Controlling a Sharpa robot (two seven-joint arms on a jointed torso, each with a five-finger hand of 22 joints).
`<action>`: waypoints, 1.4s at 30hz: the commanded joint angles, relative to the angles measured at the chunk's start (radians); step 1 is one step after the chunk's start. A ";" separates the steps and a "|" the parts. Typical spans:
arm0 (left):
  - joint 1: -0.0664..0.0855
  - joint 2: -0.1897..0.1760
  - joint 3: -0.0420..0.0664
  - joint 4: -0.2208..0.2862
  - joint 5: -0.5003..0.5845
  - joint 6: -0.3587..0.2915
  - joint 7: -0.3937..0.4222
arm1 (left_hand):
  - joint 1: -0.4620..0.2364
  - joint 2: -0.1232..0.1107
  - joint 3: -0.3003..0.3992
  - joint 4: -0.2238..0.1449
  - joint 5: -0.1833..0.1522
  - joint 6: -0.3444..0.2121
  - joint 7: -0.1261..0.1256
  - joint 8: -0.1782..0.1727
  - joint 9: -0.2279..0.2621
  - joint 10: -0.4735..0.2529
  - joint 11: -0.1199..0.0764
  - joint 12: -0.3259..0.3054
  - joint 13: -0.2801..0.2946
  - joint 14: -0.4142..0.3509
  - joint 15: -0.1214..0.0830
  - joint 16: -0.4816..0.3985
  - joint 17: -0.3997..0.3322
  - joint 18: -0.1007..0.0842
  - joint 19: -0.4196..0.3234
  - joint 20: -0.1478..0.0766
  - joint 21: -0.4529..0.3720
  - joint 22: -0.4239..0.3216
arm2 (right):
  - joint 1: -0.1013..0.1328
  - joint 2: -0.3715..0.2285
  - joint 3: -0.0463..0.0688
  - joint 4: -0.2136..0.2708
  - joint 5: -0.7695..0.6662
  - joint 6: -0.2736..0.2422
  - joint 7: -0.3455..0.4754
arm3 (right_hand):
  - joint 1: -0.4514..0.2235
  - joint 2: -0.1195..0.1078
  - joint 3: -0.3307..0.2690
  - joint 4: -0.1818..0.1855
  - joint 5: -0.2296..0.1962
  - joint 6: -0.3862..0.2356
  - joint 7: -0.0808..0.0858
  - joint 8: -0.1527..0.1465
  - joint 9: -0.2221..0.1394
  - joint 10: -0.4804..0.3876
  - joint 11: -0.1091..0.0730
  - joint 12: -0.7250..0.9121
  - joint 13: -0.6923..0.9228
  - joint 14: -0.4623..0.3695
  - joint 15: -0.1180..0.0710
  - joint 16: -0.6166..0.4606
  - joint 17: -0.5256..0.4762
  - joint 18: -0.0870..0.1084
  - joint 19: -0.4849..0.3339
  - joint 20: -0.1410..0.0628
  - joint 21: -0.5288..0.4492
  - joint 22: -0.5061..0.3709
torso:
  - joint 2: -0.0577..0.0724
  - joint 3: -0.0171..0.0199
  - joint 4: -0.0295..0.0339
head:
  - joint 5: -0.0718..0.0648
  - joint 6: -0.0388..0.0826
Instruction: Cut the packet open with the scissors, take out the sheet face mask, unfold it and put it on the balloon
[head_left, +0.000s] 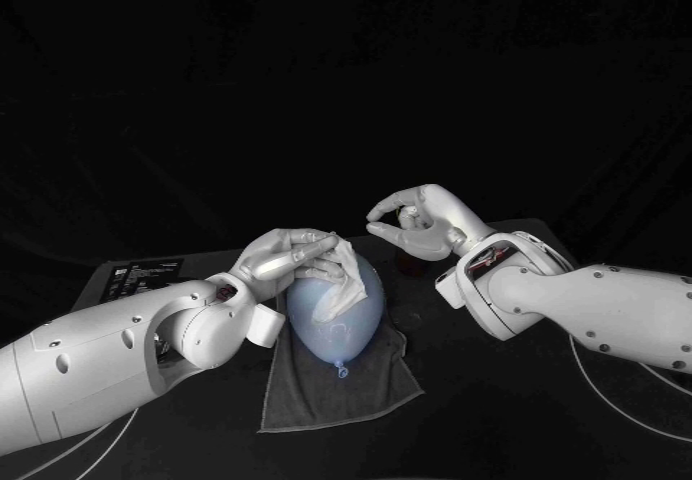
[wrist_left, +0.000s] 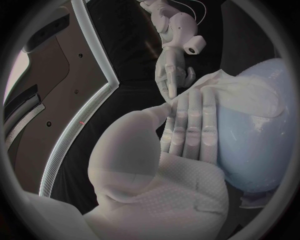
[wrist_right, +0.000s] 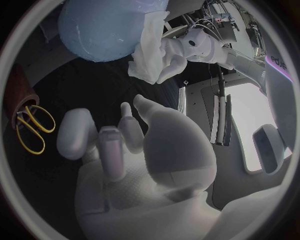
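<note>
My left hand (head_left: 286, 255) grips the mask (head_left: 339, 275), draped on the balloon (head_left: 339, 325); my right hand (head_left: 415, 222) hovers beside it, fingers curled on nothing.

I get a dim head view, black background | wrist views: edges bend, rims dark, one glare patch

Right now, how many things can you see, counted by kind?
Balloon: 1
Face mask: 1
Scissors: 1
Towel: 1
Robot hands: 2, the left hand and the right hand
Scissors holder: 1
Packet: 1
Total: 8
</note>
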 joint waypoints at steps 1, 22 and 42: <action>0.001 0.000 0.001 0.003 0.016 0.021 0.005 | -0.008 0.003 0.001 0.012 0.003 -0.004 0.005 0.003 -0.001 0.006 0.002 -0.006 -0.002 -0.008 -0.001 -0.005 0.002 0.003 -0.004 0.004 -0.007 -0.003 | -0.004 -0.013 -0.001 0.032 0.010 -0.045 0.004 | 0.014 0.008 0.009 -0.007 0.005 0.031 -0.017 0.017 0.007 0.037 -0.013 0.048 0.091 0.107 -0.019 0.004 0.263 -0.004 0.022 -0.010 0.039 0.166 | 0.001 0.0014 -0.0011 | 0.003 0.001; 0.001 0.000 0.001 0.005 0.019 0.029 -0.007 | -0.041 -0.006 -0.011 0.069 0.003 -0.008 0.007 -0.001 -0.003 0.004 0.004 -0.012 -0.006 -0.014 0.002 -0.004 0.014 0.005 -0.005 0.013 -0.025 -0.014 | -0.043 0.058 -0.009 0.062 -0.095 -0.054 -0.051 | -0.023 -0.030 -0.018 0.009 0.004 0.020 -0.014 -0.004 -0.006 0.073 -0.014 0.097 0.125 0.107 -0.024 0.004 0.263 -0.010 0.035 -0.023 0.063 0.172 | 0.001 -0.0015 0.0014 | 0.003 -0.003; 0.001 -0.006 0.001 0.006 0.019 0.041 -0.011 | -0.034 0.006 0.003 0.089 0.004 -0.017 0.012 -0.009 -0.008 -0.007 0.009 -0.020 -0.010 -0.027 0.006 -0.009 0.018 0.005 -0.007 0.017 -0.039 -0.022 | -0.048 0.080 -0.009 0.044 -0.144 -0.079 -0.071 | -0.033 -0.060 -0.045 0.016 0.003 0.010 -0.005 -0.019 -0.013 0.064 -0.005 0.089 0.119 0.107 -0.016 0.004 0.263 -0.008 0.030 -0.016 0.050 0.169 | 0.000 0.0002 0.0005 | 0.004 -0.005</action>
